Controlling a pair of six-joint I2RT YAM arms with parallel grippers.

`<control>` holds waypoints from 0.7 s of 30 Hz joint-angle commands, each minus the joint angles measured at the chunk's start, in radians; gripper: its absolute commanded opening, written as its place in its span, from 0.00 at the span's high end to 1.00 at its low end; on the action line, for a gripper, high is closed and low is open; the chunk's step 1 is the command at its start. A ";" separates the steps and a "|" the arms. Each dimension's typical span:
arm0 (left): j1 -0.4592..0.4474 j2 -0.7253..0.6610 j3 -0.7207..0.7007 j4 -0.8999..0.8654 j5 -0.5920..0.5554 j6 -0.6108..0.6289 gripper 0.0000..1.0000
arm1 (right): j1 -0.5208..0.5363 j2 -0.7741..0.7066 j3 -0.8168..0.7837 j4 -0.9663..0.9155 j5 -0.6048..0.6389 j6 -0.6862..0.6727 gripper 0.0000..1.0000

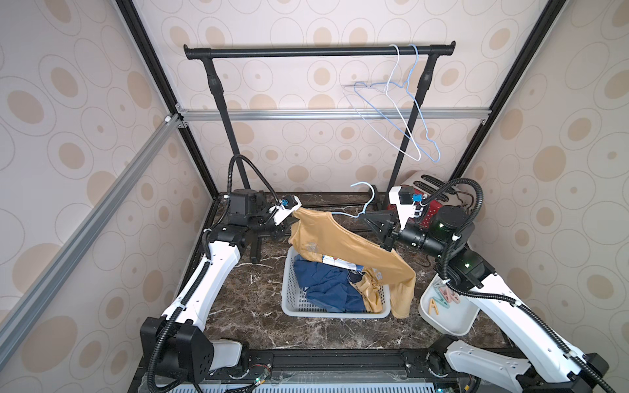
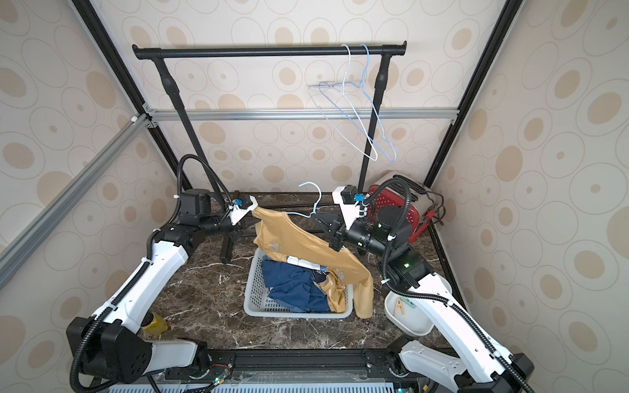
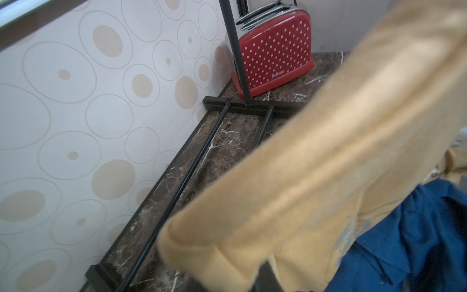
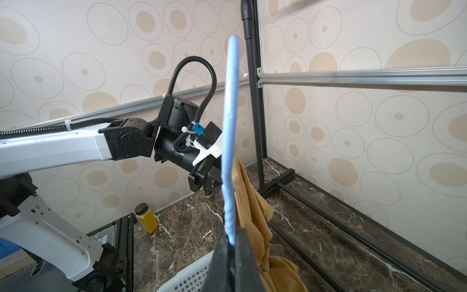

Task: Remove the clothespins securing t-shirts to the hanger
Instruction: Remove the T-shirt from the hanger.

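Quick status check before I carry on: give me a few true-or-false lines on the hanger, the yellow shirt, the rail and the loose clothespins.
1. The right gripper is shut on the light-blue hanger. True.
2. The mustard shirt lies wholly inside the basket. False: it hangs off the held hanger, with its lower part in the basket and a sleeve over the rim.
3. Two bare hangers hang on the rack rail. True.
4. The loose clothespins lie among the blue shirts. False: they lie in the white tray.
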 commanded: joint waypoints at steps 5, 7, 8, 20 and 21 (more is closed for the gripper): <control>0.004 -0.019 -0.001 0.067 0.002 -0.052 0.95 | -0.001 -0.011 0.033 0.001 -0.002 -0.044 1.00; 0.012 -0.022 -0.001 0.107 -0.049 -0.151 0.99 | -0.001 -0.020 0.024 -0.006 0.004 -0.058 1.00; 0.020 -0.020 0.008 0.114 -0.064 -0.191 1.00 | -0.004 -0.024 0.018 -0.007 0.005 -0.063 1.00; 0.131 -0.077 -0.006 0.155 -0.186 -0.474 1.00 | -0.019 -0.139 -0.071 0.029 0.003 -0.105 1.00; 0.136 -0.080 -0.012 0.154 -0.189 -0.489 1.00 | -0.018 -0.152 -0.081 0.039 0.003 -0.105 1.00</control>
